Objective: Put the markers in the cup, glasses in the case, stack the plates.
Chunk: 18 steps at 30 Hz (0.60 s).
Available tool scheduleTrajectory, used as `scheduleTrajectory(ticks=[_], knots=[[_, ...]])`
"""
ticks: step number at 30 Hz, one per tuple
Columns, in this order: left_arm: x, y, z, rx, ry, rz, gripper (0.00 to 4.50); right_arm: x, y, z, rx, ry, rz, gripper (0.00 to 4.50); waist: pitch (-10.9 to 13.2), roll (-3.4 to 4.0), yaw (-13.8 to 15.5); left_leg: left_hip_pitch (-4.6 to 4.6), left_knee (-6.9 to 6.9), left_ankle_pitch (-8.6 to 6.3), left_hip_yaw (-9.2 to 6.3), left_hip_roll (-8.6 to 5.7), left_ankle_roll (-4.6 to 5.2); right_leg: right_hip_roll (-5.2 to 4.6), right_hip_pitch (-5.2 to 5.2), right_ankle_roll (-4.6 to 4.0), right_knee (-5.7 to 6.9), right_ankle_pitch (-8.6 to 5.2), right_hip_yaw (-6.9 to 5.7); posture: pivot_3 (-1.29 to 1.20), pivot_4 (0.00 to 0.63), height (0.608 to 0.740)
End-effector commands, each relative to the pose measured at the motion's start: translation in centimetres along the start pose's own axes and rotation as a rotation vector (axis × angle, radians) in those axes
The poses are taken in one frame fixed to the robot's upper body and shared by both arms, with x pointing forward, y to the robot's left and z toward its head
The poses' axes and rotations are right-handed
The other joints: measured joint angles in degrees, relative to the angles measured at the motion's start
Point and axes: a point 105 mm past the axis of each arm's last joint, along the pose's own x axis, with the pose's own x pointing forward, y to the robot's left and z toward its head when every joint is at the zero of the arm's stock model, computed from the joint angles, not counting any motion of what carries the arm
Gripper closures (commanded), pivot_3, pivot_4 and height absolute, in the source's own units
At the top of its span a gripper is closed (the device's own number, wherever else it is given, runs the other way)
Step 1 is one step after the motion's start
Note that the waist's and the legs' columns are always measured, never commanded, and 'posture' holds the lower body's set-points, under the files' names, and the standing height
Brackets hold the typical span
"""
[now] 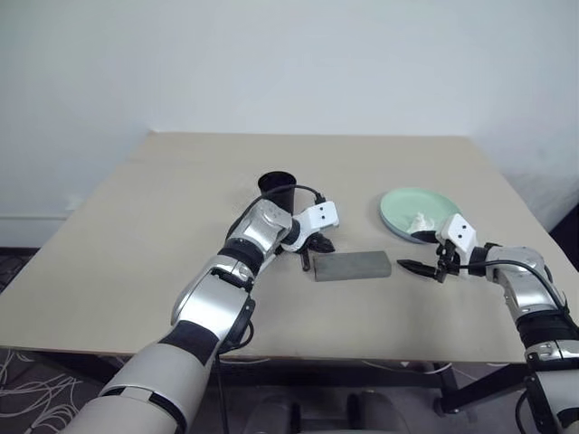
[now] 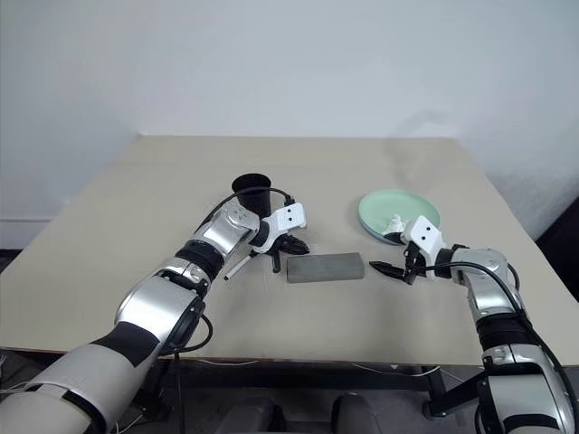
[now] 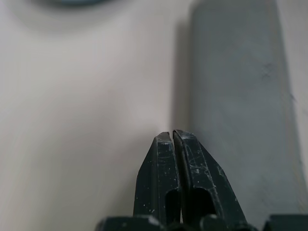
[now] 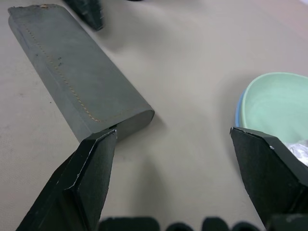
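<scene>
The black cup point(image 1: 276, 185) stands upright at mid-table. My left gripper point(image 1: 320, 243) hovers just in front of it, shut and empty, its fingers point(image 3: 159, 168) pressed together beside the closed grey case point(image 1: 352, 265). A short dark marker point(image 1: 305, 260) lies on the table at the case's left end. A thin pale stick point(image 2: 237, 268), perhaps another marker, lies beside my left forearm. The pale green plate point(image 1: 407, 206) rests on the blue plate, whose rim point(image 4: 238, 107) peeks out beneath. My right gripper point(image 4: 173, 132) is open between case and plates, holding nothing. The glasses are out of view.
A small white lump of paper point(image 1: 421, 221) sits in the green plate. The tan table point(image 1: 163, 226) stands against a white wall. Its front edge runs close under both arms.
</scene>
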Motion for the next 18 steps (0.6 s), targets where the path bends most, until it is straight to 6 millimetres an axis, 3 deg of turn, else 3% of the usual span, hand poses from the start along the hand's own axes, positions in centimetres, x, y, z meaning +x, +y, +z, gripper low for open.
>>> scheduleTrajectory(ticks=[1,5,12,16,18], knots=[[-1.8,1.7,3.2,0.046,-0.152,0.08,4.43,-0.1,-0.6,1.5,-0.045,-0.038,-0.011,0.41,0.0,0.0,0.0,0.0,0.0,0.0,0.01,0.0,0.0,0.0,0.0,0.0,0.0,0.0,0.0,0.0,0.0,0.733],[-3.9,2.0,3.0,0.03,-0.219,0.1,4.43,-0.3,-0.5,1.5,-0.048,-0.037,-0.008,0.41,0.0,0.03,-0.1,0.04,-0.03,-0.01,0.04,-0.01,-0.01,0.0,-0.01,0.0,0.0,0.0,0.01,0.0,0.0,0.733],[-5.8,2.0,-0.1,-0.087,-0.188,0.232,4.43,-0.3,-0.6,1.4,-0.044,-0.031,-0.001,0.41,0.0,0.04,0.0,0.04,-0.02,0.0,0.02,0.03,-0.01,0.0,0.0,-0.01,0.03,0.01,0.01,0.0,0.0,0.733],[-6.5,0.8,-1.4,-0.171,-0.132,0.267,4.43,-0.1,-0.6,1.6,-0.049,-0.028,0.011,0.41,0.0,0.04,0.0,0.0,0.04,0.0,-0.05,0.05,-0.01,-0.04,0.05,0.01,0.0,0.01,0.04,0.0,0.0,0.733],[-6.7,0.2,-1.8,-0.211,-0.108,0.28,4.07,0.0,-0.7,1.7,-0.051,-0.029,0.013,0.41,0.0,0.04,0.0,0.02,0.04,0.0,-0.03,0.05,0.0,-0.04,0.06,0.01,0.01,0.02,0.06,0.0,0.0,0.733]])
